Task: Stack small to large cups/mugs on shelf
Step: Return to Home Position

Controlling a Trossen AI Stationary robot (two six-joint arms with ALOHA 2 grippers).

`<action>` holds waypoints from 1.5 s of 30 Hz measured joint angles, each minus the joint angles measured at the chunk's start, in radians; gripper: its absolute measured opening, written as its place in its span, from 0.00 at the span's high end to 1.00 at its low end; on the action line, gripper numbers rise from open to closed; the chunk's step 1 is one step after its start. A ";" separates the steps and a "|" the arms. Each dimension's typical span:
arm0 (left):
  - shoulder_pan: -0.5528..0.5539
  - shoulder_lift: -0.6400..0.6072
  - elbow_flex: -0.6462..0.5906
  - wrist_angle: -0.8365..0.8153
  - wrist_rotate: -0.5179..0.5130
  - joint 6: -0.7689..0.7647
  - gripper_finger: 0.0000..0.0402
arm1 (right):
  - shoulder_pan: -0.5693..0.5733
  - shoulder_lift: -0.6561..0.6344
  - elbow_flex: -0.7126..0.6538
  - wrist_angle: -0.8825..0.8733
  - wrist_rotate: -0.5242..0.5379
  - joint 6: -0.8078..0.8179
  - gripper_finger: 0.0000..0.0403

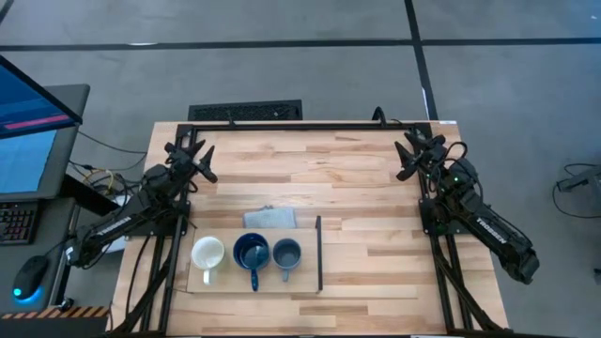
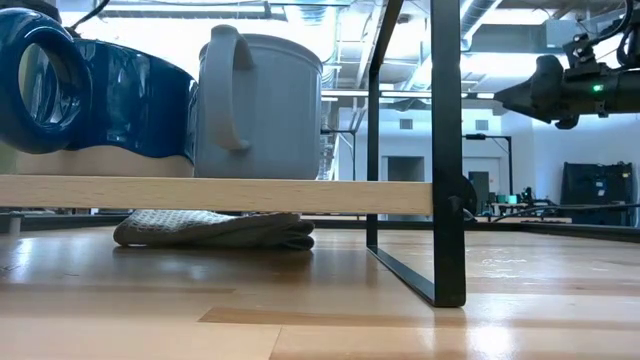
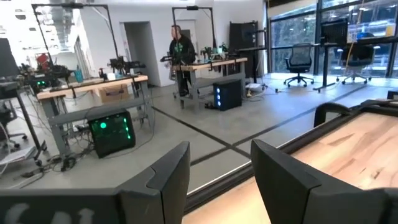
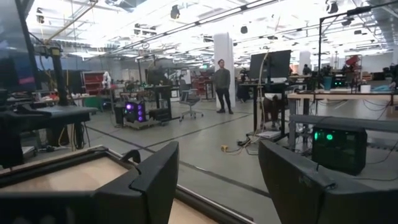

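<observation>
Sitting upright in one row on the shelf [image 1: 307,272], at the near left of the table [image 1: 366,197], are the cream-white mug [image 1: 208,252] at left, the dark navy mug [image 1: 251,251] in the middle and the slate grey-blue mug [image 1: 285,252] at right. The row's long axis is running left to right; all three handles are pointing toward the near edge. The left gripper [image 1: 202,161] is hovering over the table's far left, the right gripper [image 1: 410,158] over the far right, each with fingers apart.
</observation>
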 joint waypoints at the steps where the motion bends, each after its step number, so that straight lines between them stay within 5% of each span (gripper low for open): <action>1: 0.000 0.002 0.000 0.000 0.001 -0.008 0.59 | 0.000 0.000 0.000 0.000 0.002 0.000 0.39; 45: 0.000 0.002 -0.003 -0.001 0.005 -0.038 0.59 | 0.000 0.000 0.000 0.000 0.005 0.000 0.39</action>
